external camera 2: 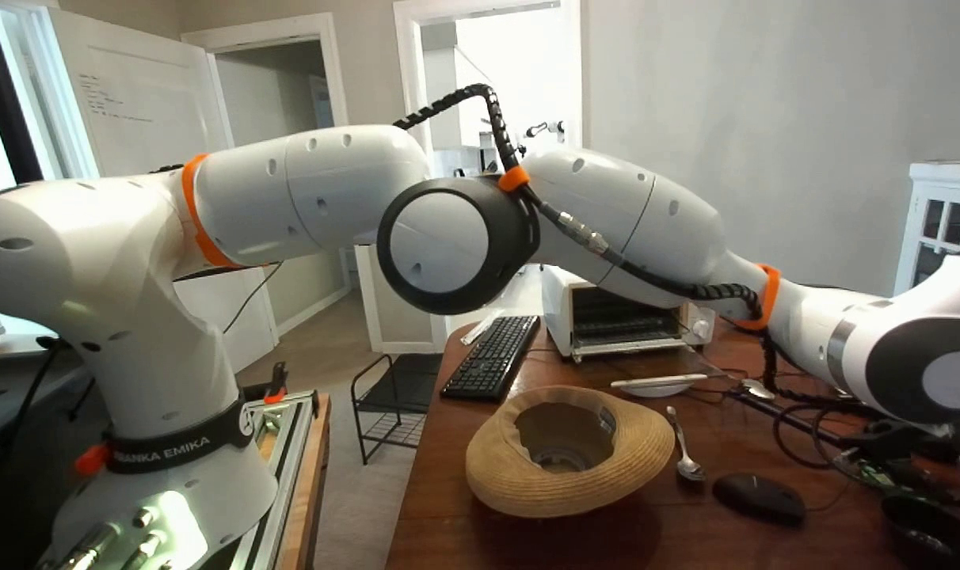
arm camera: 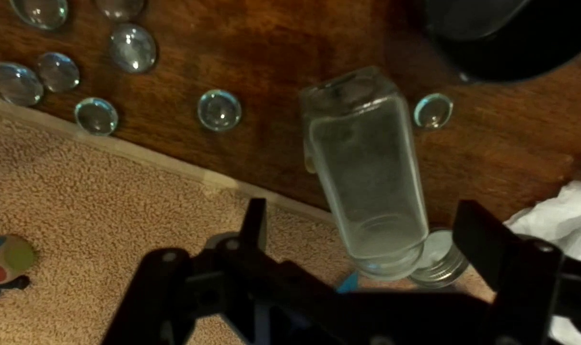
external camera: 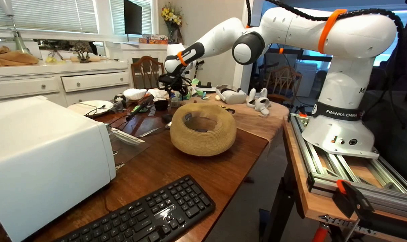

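Wrist view: pincer (arm camera: 361, 209) v. wide, empty, abv clear btl (arm camera: 369, 167).

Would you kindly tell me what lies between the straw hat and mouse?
A spoon lies between the straw hat and the mouse in an exterior view.

On the table (arm camera: 271, 57), beads (arm camera: 219, 110) flank the jar (arm camera: 367, 177).

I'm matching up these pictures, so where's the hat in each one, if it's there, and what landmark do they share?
In an exterior view: hat at the centre, beyond the keyboard.
In an exterior view: hat in the lower middle, left of the spoon.
Wrist view: no hat; a jar is near the middle.
Shared landmark: the table, in all three.
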You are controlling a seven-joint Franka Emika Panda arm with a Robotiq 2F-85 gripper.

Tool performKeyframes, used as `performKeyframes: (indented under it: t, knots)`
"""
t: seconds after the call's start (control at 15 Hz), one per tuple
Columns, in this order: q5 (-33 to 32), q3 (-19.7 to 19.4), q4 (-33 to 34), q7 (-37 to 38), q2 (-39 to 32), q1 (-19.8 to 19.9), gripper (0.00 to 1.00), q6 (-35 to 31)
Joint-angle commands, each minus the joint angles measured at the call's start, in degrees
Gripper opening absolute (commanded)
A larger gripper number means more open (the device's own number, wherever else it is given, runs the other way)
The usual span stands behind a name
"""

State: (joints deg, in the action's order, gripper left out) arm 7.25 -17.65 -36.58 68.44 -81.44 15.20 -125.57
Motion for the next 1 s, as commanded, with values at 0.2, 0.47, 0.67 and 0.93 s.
performKeyframes:
  t: [0.2, 0.47, 0.67, 0.93]
  knots:
    - [-6.41, 0.28, 8.33, 1.78, -4.91, 2.57, 0.69, 4.12]
    - [-7.85, 0.54, 11.4, 2.15, -6.78, 2.7, 0.61, 5.33]
    - [-7.5, -0.52, 5.45, 2.87, -3.68, 0.74, 0.88, 2.56]
    - [-7.06, 4.18, 7.94, 0.55, -3.59, 2.24, 1.0, 3.49]
